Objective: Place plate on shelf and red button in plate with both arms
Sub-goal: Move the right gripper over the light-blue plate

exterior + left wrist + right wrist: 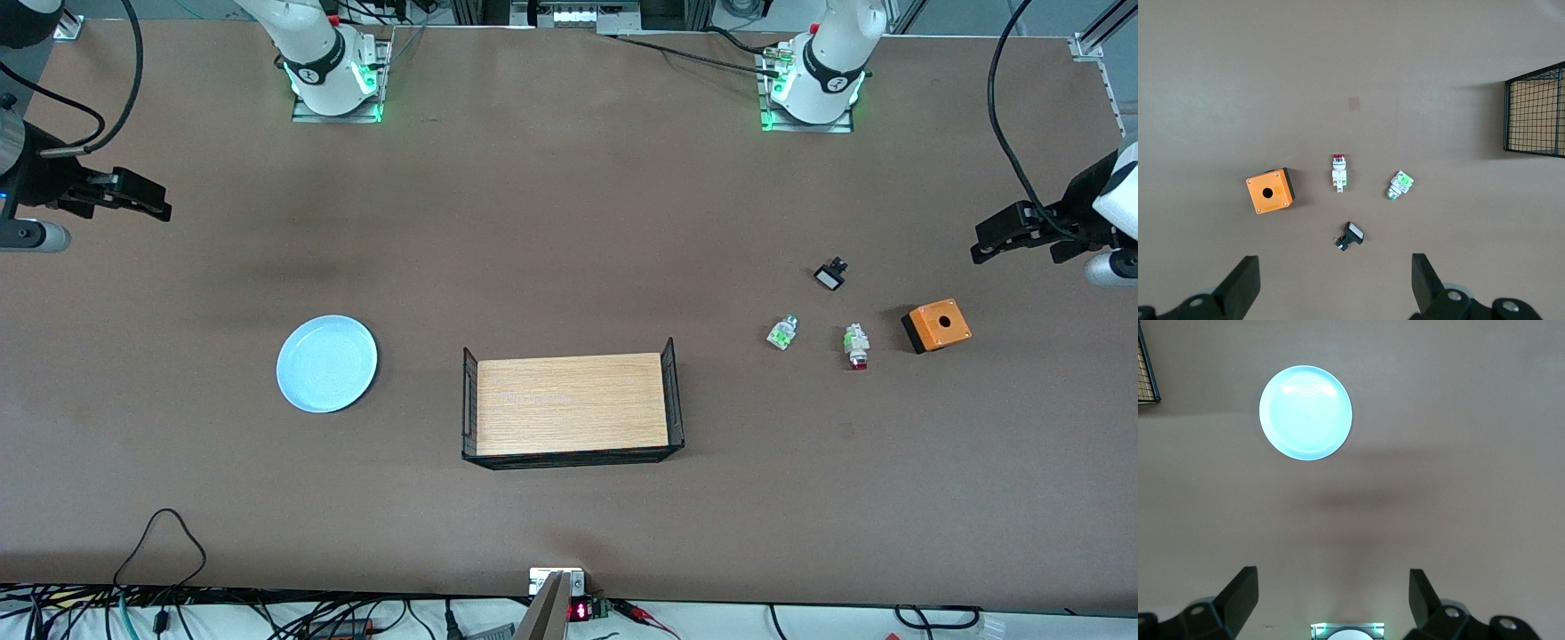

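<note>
Your wooden tray (571,404) sits mid-table. The plate (326,364) lies beside it toward the right arm's end; the red button (857,346) lies toward the left arm's end, between a green button (782,332) and an orange box (936,325). Right gripper (1331,597) and left gripper (1335,283) both hover spread apart, holding nothing.

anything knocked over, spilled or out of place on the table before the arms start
Nothing stands out. The plate lies flat and intact toward the right arm's end; the red button lies on its side among the other small parts. Left gripper and right gripper hang open and empty.
</note>
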Robot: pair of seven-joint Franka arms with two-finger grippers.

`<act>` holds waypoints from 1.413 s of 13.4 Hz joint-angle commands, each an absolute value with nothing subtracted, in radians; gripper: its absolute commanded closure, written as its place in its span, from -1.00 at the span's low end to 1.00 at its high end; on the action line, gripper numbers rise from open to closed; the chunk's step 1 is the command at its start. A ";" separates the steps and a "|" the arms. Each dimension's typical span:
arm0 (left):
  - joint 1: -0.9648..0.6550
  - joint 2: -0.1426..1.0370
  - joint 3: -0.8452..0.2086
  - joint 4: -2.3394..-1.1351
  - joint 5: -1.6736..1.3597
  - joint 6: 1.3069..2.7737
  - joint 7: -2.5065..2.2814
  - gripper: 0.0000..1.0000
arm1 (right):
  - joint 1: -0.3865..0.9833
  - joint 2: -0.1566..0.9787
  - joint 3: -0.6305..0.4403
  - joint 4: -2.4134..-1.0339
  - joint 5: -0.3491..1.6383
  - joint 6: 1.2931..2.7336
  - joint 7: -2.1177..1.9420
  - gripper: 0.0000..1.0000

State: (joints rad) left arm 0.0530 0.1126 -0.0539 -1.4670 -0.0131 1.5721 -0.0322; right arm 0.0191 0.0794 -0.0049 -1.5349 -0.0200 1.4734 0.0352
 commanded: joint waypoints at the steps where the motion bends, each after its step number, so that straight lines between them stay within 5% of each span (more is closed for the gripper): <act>1: 0.057 0.110 -0.055 -1.451 -0.031 1.554 -0.023 -1.00 | 0.011 0.139 -0.003 -1.491 -0.021 1.506 0.043 -1.00; 11: 0.052 0.268 -0.054 -1.450 -0.031 1.568 -0.014 -1.00 | -0.014 0.449 -0.008 -1.491 -0.014 1.773 0.054 -1.00; 19: 0.055 0.414 -0.055 -1.551 -0.018 1.794 -0.002 -1.00 | 0.003 0.639 -0.002 -1.496 -0.009 1.944 0.187 -1.00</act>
State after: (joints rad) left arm 0.0523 0.4000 -0.0543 -1.5204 -0.0131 1.7526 -0.0296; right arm -0.0053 0.6041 -0.0086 -1.5230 -0.0191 1.9469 0.1599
